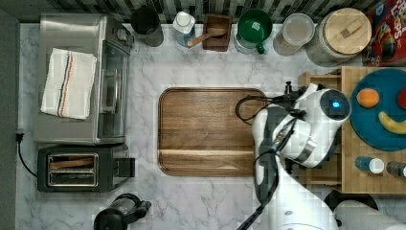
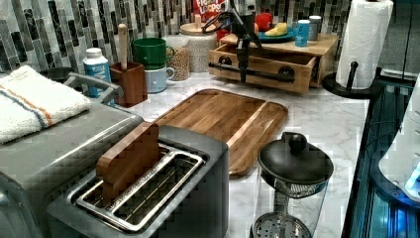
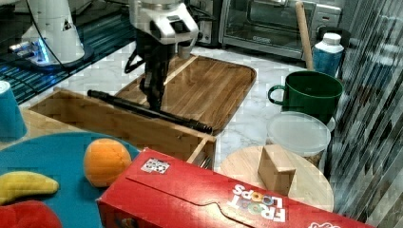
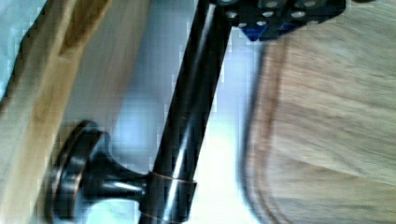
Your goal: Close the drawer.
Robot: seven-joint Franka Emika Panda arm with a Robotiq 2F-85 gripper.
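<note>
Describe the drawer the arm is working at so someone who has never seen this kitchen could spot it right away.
Start at the dark brown cutting board in the middle of the marble counter. Just behind it in the left view stands a light wooden stand carrying a blue plate of toy fruit. The drawer juts out, open, from under that stand; unlike the flat board, it is a shallow pale box with a long black bar handle across its front.

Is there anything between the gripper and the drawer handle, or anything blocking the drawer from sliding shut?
Nothing visible. The gripper is already at the handle of the open drawer, with no object between them. The part of the drawer's inside that shows looks empty; its back is hidden.
</note>
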